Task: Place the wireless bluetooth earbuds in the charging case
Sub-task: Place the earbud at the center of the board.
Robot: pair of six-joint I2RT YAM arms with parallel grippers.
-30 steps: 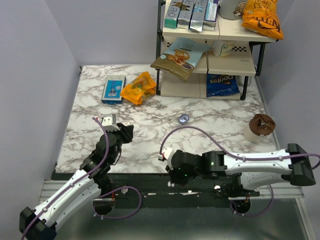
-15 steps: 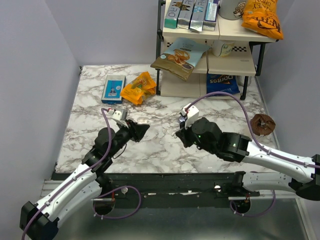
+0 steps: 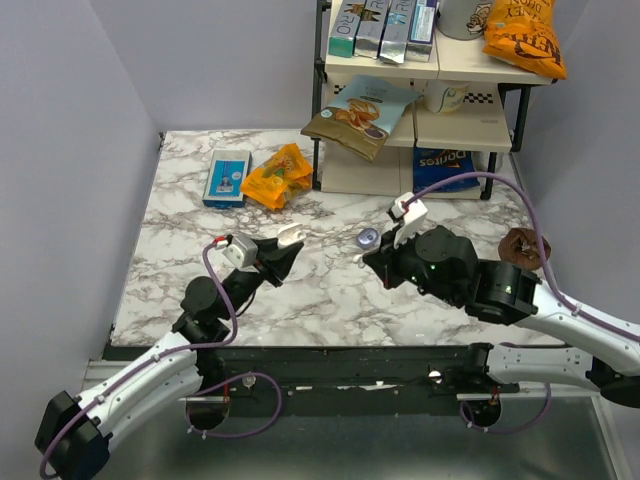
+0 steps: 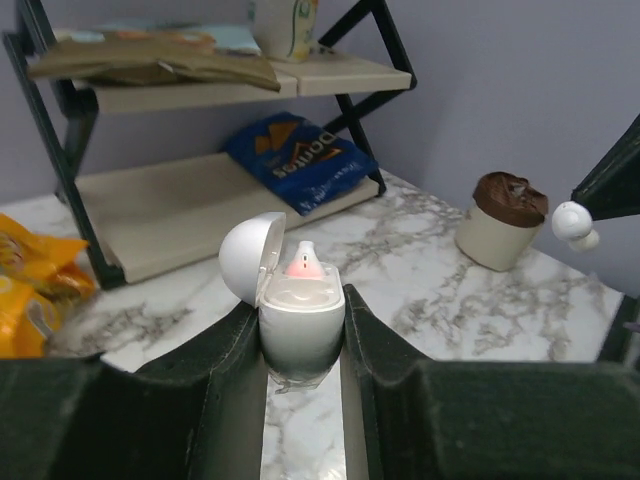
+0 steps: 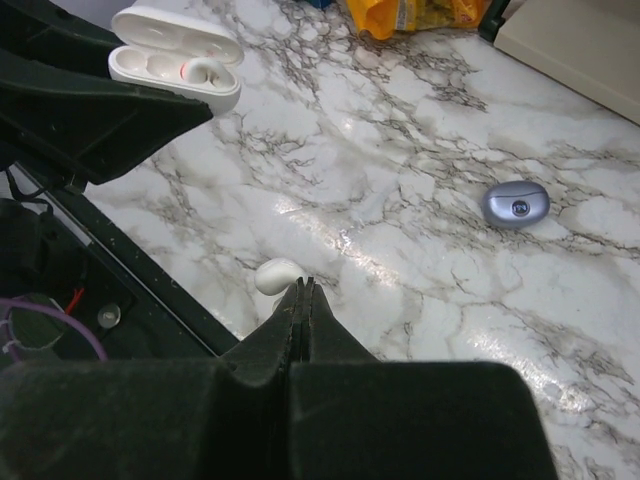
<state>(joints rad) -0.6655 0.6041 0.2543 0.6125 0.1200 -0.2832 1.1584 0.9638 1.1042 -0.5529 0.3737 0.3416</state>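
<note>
White charging case (image 4: 300,315), lid open, one earbud (image 4: 303,262) seated | clamped in left jaws, frame centre | right jaws pinched on second earbud (image 5: 278,275) | blue puck (image 5: 515,203) on surface (image 5: 400,150), right

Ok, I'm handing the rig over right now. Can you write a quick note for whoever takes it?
Left gripper: shut on the white charging case, lid open, held off the table.
Right gripper: shut, with the second earbud pinched at its tip, in the air beside the case and apart from it.
Done: the first earbud sits in the case.
Left: bring the second earbud over the case's free socket, seat it, release.
Note: a small blue round puck lies on the marble, held by neither arm.
</note>
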